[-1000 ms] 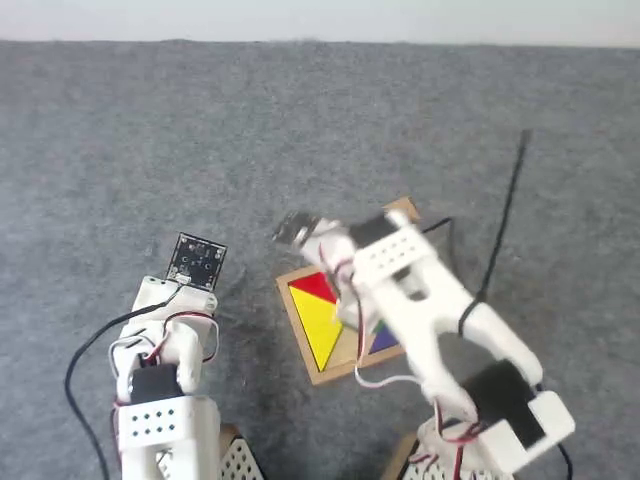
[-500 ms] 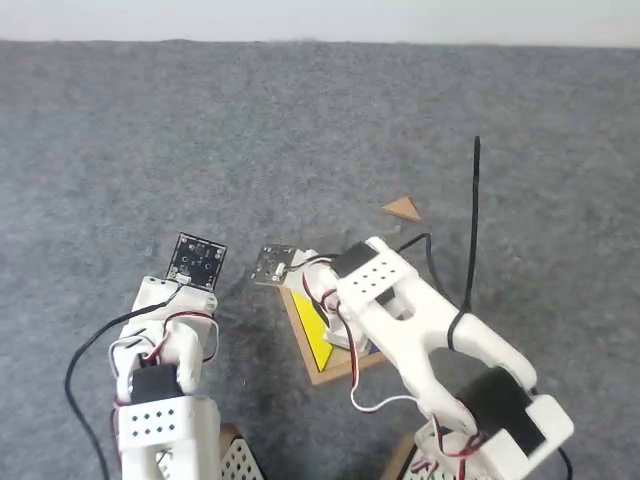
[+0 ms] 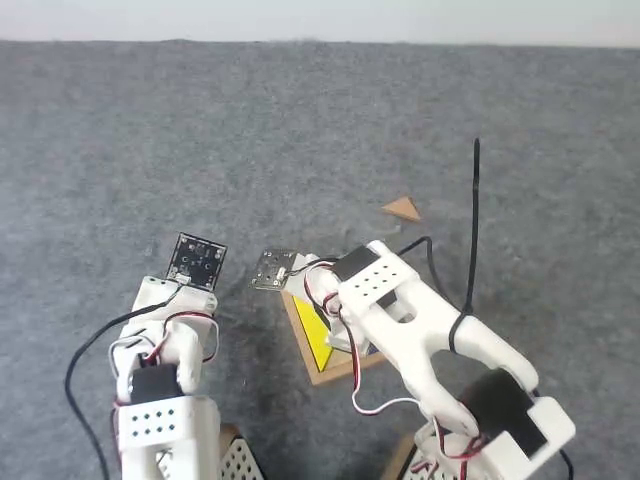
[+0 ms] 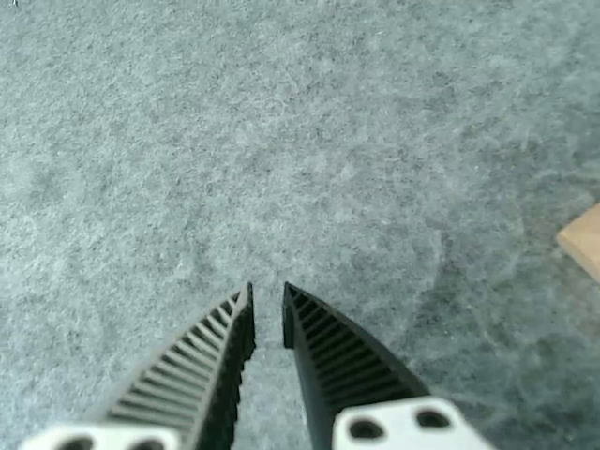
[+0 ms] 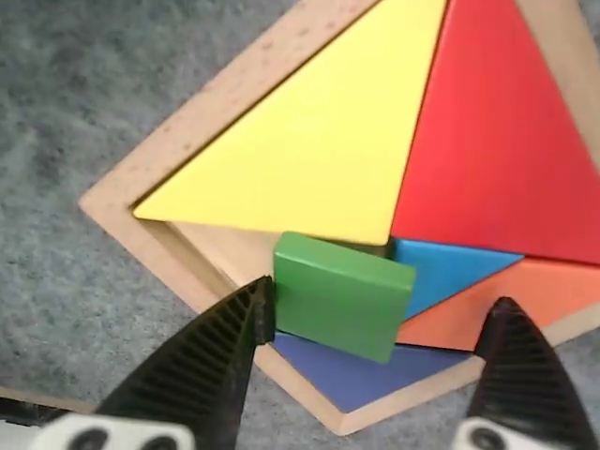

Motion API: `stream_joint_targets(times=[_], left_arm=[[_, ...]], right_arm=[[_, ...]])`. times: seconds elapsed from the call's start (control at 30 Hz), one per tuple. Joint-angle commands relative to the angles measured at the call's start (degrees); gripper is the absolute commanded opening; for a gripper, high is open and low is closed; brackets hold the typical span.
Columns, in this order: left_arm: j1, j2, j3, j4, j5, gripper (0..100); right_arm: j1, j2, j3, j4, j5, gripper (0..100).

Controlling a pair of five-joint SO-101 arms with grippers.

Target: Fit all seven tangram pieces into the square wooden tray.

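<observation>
The square wooden tray point(image 5: 202, 122) holds a large yellow triangle point(image 5: 319, 141), a red triangle point(image 5: 487, 131), a small blue triangle point(image 5: 450, 272), an orange piece point(image 5: 553, 281) and a purple piece point(image 5: 366, 375). A green square block point(image 5: 342, 295) rests tilted on top of them, not flat in the tray. My right gripper point(image 5: 380, 305) is open around it, one finger touching its edge. From above, the right arm point(image 3: 380, 290) covers most of the tray point(image 3: 298, 335). A tan triangle point(image 3: 402, 209) lies on the carpet beyond it. My left gripper point(image 4: 267, 291) is shut and empty over carpet.
Grey carpet covers the whole table. The left arm point(image 3: 165, 340) stands at the front left, a short way from the tray. A wooden corner point(image 4: 586, 244) shows at the edge of the left wrist view. A black cable point(image 3: 474, 220) rises behind the right arm.
The right arm has swung left and settled over the tray. The left arm has not moved.
</observation>
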Motion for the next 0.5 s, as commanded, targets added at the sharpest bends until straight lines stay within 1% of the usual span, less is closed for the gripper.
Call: stream_joint_targets(times=[0.0, 0.17, 0.3, 0.47], left_arm=[[-0.44, -0.88, -0.22, 0.26, -0.79, 5], [-0.44, -0.88, -0.22, 0.26, -0.79, 5], [-0.44, -0.88, -0.22, 0.26, -0.79, 5], [-0.44, -0.88, -0.22, 0.26, -0.79, 5]], right_arm=[[-0.22, -2.68, -3.25, 4.18, 0.44, 34.0], [-0.22, -2.68, -7.82, 8.57, -1.41, 34.0], [-0.13, -2.68, -9.76, 9.19, -1.58, 34.0], [1.01, -2.59, -12.57, 9.01, -5.54, 33.9]])
